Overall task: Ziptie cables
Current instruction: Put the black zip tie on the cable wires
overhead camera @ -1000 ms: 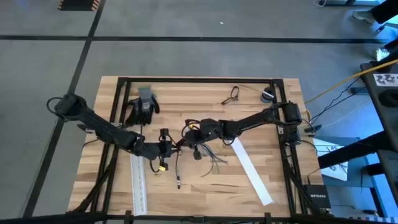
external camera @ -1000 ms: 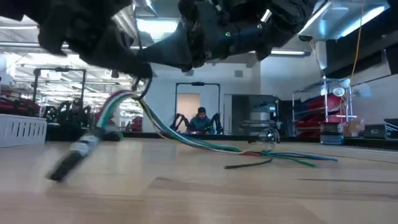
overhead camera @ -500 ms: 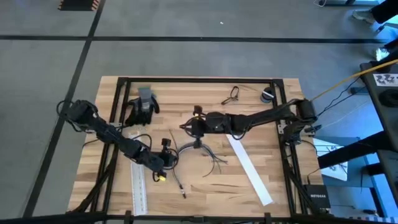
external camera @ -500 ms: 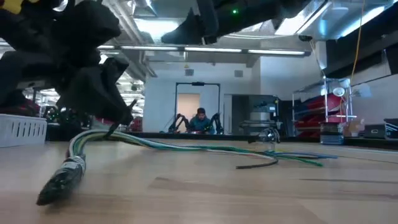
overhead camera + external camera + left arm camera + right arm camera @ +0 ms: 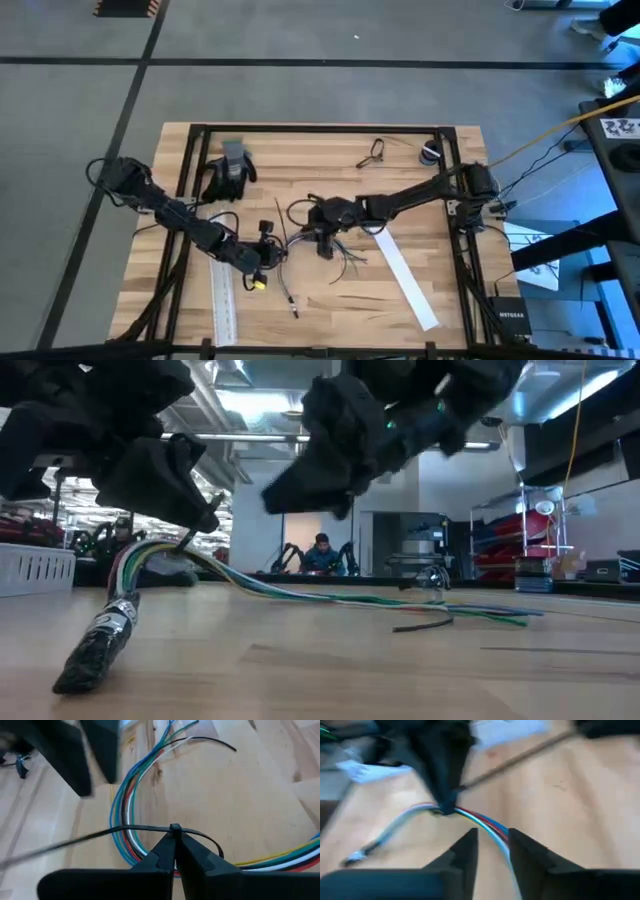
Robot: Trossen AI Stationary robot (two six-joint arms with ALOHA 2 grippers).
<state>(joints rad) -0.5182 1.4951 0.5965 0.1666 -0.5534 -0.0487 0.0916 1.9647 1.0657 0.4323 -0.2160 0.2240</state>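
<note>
The left tool is clenched on the zip tie looped round the cables; the right tool, released, should grasp the tie's tail beyond and pull steadily.

Even, bright light falls on the tabletop from overhead, with only soft, short shadows. In the low view, ceiling strip lights glare at twelve o'clock and the arms show as dark silhouettes against them. The right wrist view is heavily motion-blurred throughout. In the left wrist view, the wires are sharp, while dark shapes at eleven o'clock smear.
</note>
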